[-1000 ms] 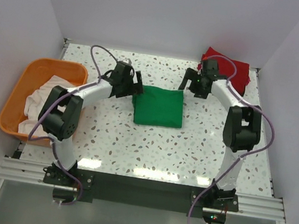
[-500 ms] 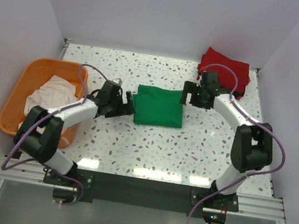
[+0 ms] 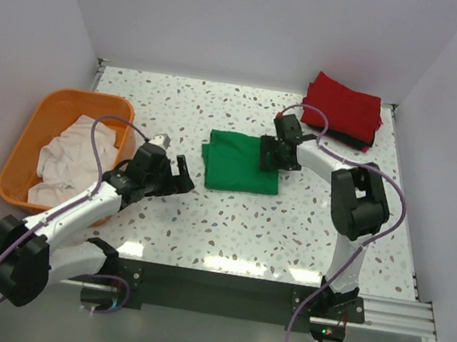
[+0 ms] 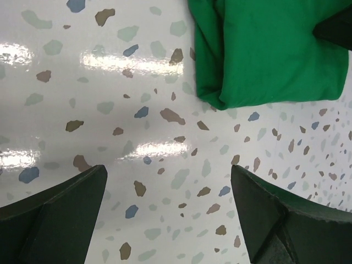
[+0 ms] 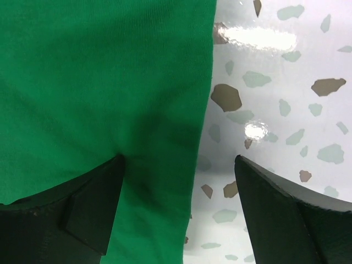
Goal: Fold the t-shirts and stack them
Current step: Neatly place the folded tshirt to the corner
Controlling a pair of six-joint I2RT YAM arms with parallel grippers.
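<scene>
A folded bright green t-shirt [image 3: 238, 164] lies flat at the table's middle. My right gripper [image 3: 267, 154] is open at the shirt's right edge. In the right wrist view [image 5: 180, 159] one finger is over the green cloth [image 5: 99, 82] and the other over bare table. My left gripper [image 3: 185, 175] is open and empty, just left of the shirt. In the left wrist view [image 4: 168, 170] it is over bare table, with the shirt [image 4: 264, 55] ahead. A folded red t-shirt [image 3: 343, 106] lies on a black one [image 3: 360, 142] at the back right. An off-white t-shirt [image 3: 67, 156] lies crumpled in the basket.
The orange plastic basket [image 3: 49, 101] stands at the table's left edge. White walls close in the table at the left, back and right. The arms' bases and a metal rail [image 3: 220, 286] run along the near edge.
My left gripper has drawn back toward the near left, off the green shirt's left edge. My right gripper has moved from beside the red stack down to the green shirt's right edge.
</scene>
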